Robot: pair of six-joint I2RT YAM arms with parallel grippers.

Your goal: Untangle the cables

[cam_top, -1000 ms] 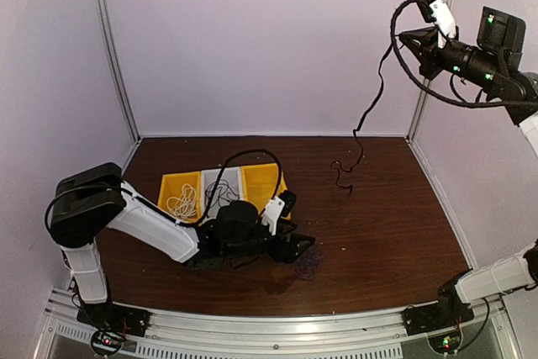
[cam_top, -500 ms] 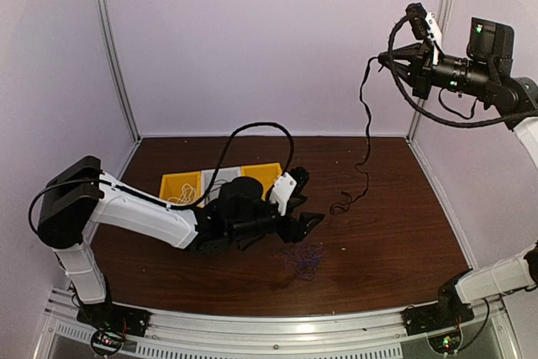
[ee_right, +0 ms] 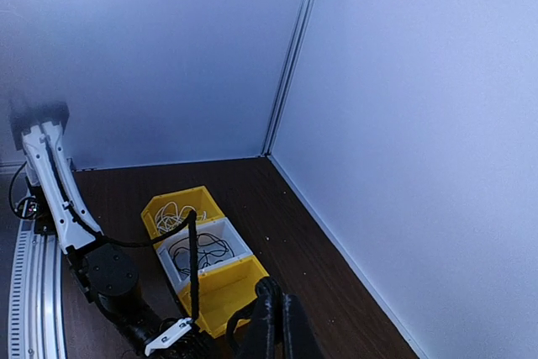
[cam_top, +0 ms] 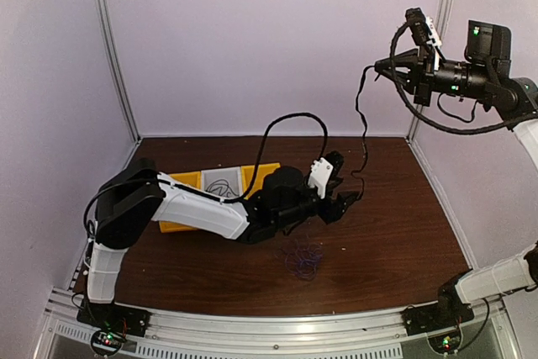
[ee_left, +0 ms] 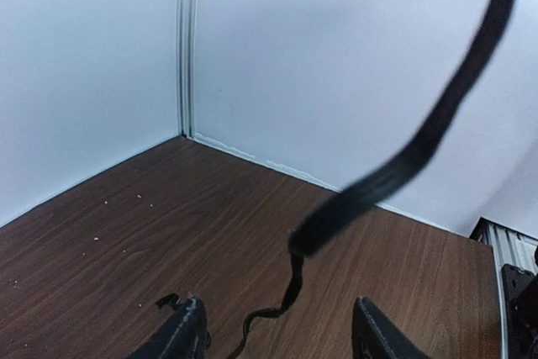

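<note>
From above, we see the right end effector point(cam_top: 380, 65) high up, pinching a black cable point(cam_top: 363, 132) that hangs down beside the left end effector point(cam_top: 346, 202). A dark blue cable point(cam_top: 304, 260) lies on the desk point(cam_top: 403, 233). Left wrist: its fingers point(ee_left: 189, 334) stand spread, the black cable between them. Right wrist: we see its fingers point(ee_right: 282, 325) pressed together.

4 cables observed. The hanging black cable point(cam_top: 363, 136) drops in a wavy line from the closed right tool point(cam_top: 378, 65), its lower end by the left tool's fingers. The dark blue cable point(cam_top: 304, 260) lies apart on the worktop in a loose tangle. The white cable point(ee_right: 172, 214) sits coiled in a yellow bin point(ee_right: 171, 195). The looped black cable point(ee_right: 197, 251) sits in the adjoining white bin point(ee_right: 236, 237).
</note>
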